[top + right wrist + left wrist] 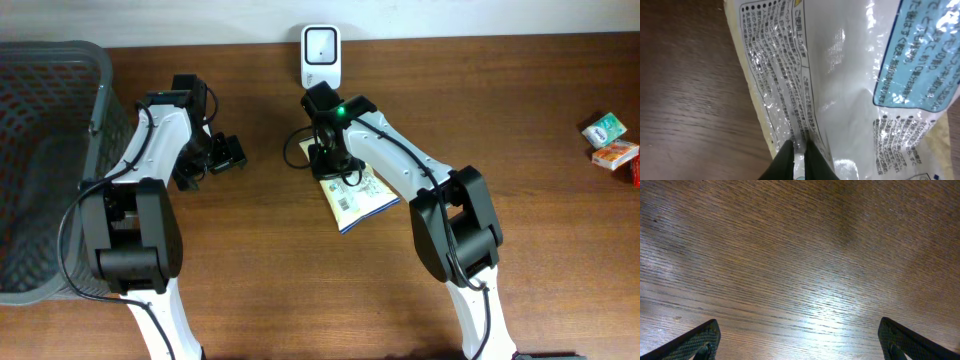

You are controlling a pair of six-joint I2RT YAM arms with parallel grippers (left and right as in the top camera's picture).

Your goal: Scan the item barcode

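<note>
Presently: right gripper [325,152] is pinched nearly closed on the far-left end of the packet [362,195]. In the right wrist view its fingertips [784,167] nip a thin seam of the glossy film [840,75]. Likely reason for an edge grip: it leaves the printed face uncovered for reading.

Packet sits mid-table, printed side up, just near of the scanner [320,55], which stands at the far edge. Cannot tell whether the packet is off the wood.

Left gripper [215,155] is spread wide and empty. Its wrist view shows only bare table [800,255] between the fingers [695,342]. It is parked left of the packet, apart, probably to stay clear.

Basket [50,60] is far left and the small boxes [610,140] are at the right edge, both well apart. Nothing lies between packet and scanner but the right arm's own wrist.
</note>
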